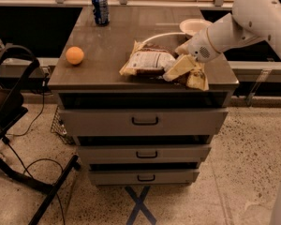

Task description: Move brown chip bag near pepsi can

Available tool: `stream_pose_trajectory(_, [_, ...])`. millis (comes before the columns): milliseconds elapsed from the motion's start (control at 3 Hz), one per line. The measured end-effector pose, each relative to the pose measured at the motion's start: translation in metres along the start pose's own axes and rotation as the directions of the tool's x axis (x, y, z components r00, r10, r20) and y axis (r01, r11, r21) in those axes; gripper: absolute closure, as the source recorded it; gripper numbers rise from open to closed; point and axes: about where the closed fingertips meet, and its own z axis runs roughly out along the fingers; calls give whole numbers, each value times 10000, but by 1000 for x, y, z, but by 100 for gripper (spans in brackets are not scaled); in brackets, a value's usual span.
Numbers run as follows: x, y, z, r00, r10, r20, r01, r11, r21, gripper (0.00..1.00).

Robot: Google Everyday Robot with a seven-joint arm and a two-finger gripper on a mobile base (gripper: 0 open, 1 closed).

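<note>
The brown chip bag [147,60] lies flat at the front right of the dark cabinet top [112,39]. The pepsi can [100,8], blue with a silver top, stands upright at the back left, far from the bag. My gripper [187,74] reaches in from the right on a white arm [234,27] and is down at the bag's right end. It is open, with one cream finger [178,68] lying over the bag's right edge and the other [197,78] behind it, toward the bowl. The bag's right end is partly hidden under the fingers.
An orange [75,55] sits at the front left of the top. A white round bowl [195,26] stands at the back right, just behind my wrist. Drawers [145,121] are below the top. A black chair frame [9,102] and cables stand on the floor at the left.
</note>
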Motion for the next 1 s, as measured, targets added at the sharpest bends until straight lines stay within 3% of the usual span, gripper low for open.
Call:
stream_pose_trajectory(333, [0, 1, 4, 10000, -8, -4, 8, 10000, -66, 57])
stream_pose_trajectory(1000, [-5, 1, 0, 10000, -9, -6, 9, 10000, -87, 100])
